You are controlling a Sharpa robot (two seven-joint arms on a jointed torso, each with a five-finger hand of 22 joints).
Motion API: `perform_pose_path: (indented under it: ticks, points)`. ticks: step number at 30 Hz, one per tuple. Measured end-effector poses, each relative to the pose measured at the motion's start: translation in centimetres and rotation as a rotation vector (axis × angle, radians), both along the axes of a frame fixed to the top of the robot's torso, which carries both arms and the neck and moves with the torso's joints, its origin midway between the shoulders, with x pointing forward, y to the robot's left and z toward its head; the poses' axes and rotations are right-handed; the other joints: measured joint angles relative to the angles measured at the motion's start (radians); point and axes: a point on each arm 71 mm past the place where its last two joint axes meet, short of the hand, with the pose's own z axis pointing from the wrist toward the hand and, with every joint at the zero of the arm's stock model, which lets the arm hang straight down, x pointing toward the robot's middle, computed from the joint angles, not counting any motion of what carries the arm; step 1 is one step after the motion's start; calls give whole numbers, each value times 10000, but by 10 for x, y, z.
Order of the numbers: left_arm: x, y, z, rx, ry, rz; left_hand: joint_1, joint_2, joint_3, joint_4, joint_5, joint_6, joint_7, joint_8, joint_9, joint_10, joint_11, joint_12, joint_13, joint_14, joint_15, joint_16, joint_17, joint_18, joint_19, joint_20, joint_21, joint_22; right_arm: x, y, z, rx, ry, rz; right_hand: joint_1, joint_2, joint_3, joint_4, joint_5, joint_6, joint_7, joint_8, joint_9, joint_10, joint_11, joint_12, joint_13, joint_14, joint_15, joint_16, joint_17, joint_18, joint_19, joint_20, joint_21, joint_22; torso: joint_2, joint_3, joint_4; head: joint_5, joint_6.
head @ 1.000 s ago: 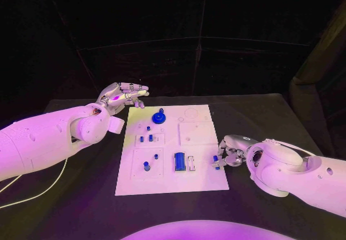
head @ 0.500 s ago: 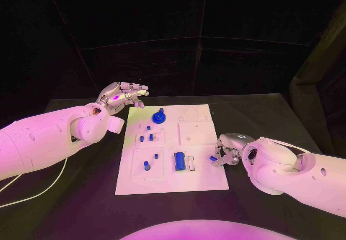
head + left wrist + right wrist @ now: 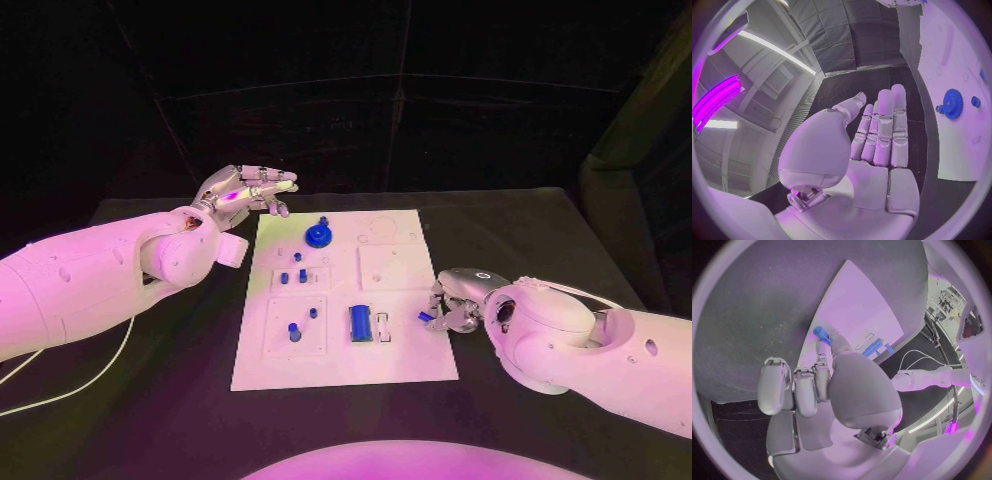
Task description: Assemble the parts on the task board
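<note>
My right hand [image 3: 459,305] has drifted slightly inward along the task board's [image 3: 346,365] right edge, pinching one small blue peg [image 3: 427,317] just above it. My left hand [image 3: 245,190] hangs empty, fingers loosely apart, off the far left corner. I count one blue gear [image 3: 317,236] and one blue block [image 3: 359,322].

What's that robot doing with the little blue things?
It is putting small blue parts together on the white task board. Its right robot hand pinches one small blue part at the board's right edge. Its left robot hand hovers above the table by the board's far left corner, holding nothing. A blue gear and a blue cylinder sit on the board, along with several smaller blue pieces.
</note>
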Motion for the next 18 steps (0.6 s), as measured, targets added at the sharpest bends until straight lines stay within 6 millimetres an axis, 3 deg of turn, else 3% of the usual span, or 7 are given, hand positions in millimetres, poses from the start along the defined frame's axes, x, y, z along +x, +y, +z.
perform_pose_path:
  ticks: [7, 12, 18]
  points:
    - [0, 0, 0, 0, 6, -6, 0, 0, 0, 0, 0, 0, 0, 0, 0, 0, 0, 0, 0, 0, 0, 0, 0, 0, 0, 0, 0, 1, -8, 1, 0, 814, 339, -452, -146, 40, 529, 230, 307, 160, 51, -337, -42, -1, 1, 0, 227, -35, 35, 0, 0, 0, 0, 0, 0, 24, 1, -4, 0, 3, 7]
    - [0, 0, 0, 0, 11, -12, 0, 0, 0, 0, 0, 0, 0, 0, 0, 0, 0, 0, 0, 0, 0, 0, 1, 0, 0, 0, 0, 1, -12, 4, 3, 1383, 357, -709, -614, -248, 687, 471, 103, 165, 52, -516, -108, 1, 71, -12, -446, -34, 34, 0, -1, -1, 23, 23, 0, 23, 3, -7, 7, 3, -10]
    - [0, 0, 0, 1, 15, -13, 0, 0, 0, 0, 0, 0, 0, -1, 0, 0, 0, 0, 0, 0, 0, 0, 1, 0, 0, 0, 0, -8, -13, 12, 5, 1890, 393, -847, -691, -328, 799, 502, 103, 200, 87, -567, -128, 1, 70, -12, -806, 0, 67, 0, -1, -1, 37, 38, 0, 36, 9, -7, 12, 54, -42]
